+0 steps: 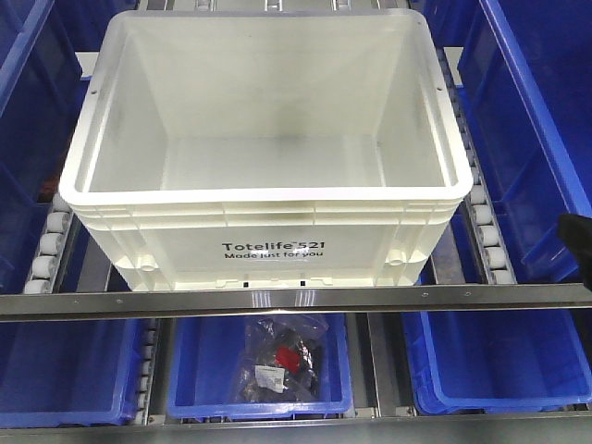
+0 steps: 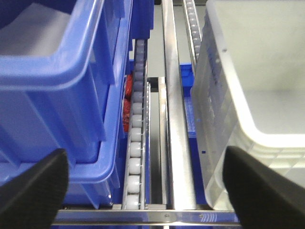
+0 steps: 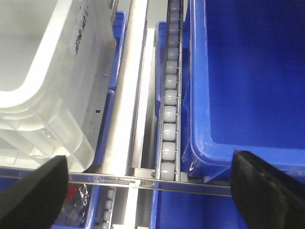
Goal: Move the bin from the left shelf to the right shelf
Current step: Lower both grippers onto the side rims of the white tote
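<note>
The bin is a large white tote, empty inside, with black "Totelife 521" print on its front. It rests on the roller shelf just behind the metal front rail. In the left wrist view the bin's left wall stands to the right of my left gripper, which is open with black fingers spread wide and holding nothing. In the right wrist view the bin's right corner lies to the upper left of my right gripper, also open and empty. Both grippers hover at the rail, beside the bin without touching it.
Blue bins flank the white one on the left and right. Roller tracks run along both its sides. On the lower shelf, more blue bins stand; the middle one holds a bagged item. A dark arm part shows at the right edge.
</note>
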You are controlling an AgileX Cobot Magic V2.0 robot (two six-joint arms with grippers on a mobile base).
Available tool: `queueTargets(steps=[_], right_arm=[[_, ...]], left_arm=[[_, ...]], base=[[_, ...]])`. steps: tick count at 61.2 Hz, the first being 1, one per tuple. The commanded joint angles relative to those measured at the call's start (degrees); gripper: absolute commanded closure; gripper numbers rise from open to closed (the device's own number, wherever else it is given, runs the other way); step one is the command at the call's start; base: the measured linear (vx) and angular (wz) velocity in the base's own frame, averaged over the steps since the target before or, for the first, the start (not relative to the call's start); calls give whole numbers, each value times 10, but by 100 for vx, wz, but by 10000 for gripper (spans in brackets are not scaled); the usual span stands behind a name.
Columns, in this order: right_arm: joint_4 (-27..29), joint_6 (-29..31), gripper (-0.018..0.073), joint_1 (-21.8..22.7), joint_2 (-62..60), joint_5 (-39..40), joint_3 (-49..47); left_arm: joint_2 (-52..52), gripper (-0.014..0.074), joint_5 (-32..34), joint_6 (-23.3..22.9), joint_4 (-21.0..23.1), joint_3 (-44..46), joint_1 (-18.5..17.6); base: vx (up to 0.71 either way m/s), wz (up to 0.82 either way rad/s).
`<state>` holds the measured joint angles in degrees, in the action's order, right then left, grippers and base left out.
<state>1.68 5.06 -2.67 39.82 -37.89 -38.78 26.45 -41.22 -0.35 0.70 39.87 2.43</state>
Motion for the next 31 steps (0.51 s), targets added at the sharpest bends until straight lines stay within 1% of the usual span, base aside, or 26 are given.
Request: queueTargets(steps=[1, 5, 7, 10, 15, 18, 23, 27, 31], right_arm=[[10, 15, -168, 0, 20, -3, -51], [17, 30, -158, -14, 36, -24, -73], [17, 37, -150, -29, 45, -30, -81], [10, 47, -134, -61, 60, -36, -93], [-17, 41, -109, -113, 87, -43, -114], [-47, 20, -94, -142, 107, -49, -132], [-93, -26, -75, -172, 147, -56, -170], [-113, -57, -66, -184, 184, -62, -203], [-123, -91, -61, -184, 225, -77, -240]], left_arm=[[23, -64, 24, 20, 25, 40, -5], [41, -52, 14, 60, 54, 59, -25], [50, -46, 11, 82, 70, 66, -39], [67, -35, 6, 119, 97, 75, -65], [97, -22, 1, 144, 108, 83, -107], [123, -16, -3, 146, 105, 92, -131], [173, -13, -6, 146, 95, 117, -157], [220, -11, -6, 138, 81, 141, -162], [276, -9, -6, 111, 53, 173, -162]], base=[[0, 0], [0, 0], [0, 0], [0, 0], [0, 0], [0, 0], [0, 0], [0, 0], [0, 0]])
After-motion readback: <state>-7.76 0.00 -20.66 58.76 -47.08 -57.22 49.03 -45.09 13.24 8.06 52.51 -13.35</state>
